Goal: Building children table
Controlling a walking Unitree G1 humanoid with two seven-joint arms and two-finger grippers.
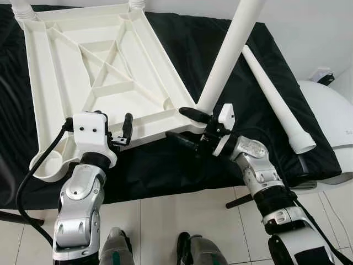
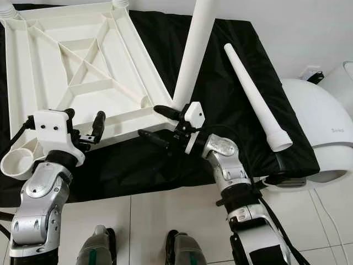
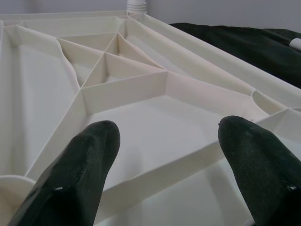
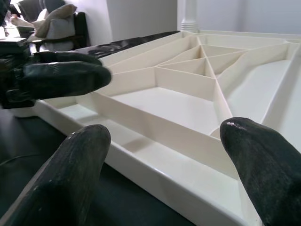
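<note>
The white ribbed tabletop (image 1: pixel 55 72) lies upside down on a black cloth. One white leg (image 1: pixel 229 55) stands upright in its near right corner. A second leg (image 1: pixel 276 99) lies loose on the cloth to the right. Legs rise at the far corners. The near left socket (image 1: pixel 52 163) is empty. My left gripper (image 2: pixel 84 121) is open over the tabletop's near edge, its fingers (image 3: pixel 80 160) apart above the ribs. My right gripper (image 1: pixel 187 128) is open astride the near right corner, beside the upright leg's base, with nothing between its fingers (image 4: pixel 70 160).
The black cloth (image 1: pixel 220 160) covers a low platform that ends just before my feet. A white rounded appliance (image 1: pixel 325 121) stands at the right, close to the loose leg's thick end. Tiled floor (image 1: pixel 182 210) lies below.
</note>
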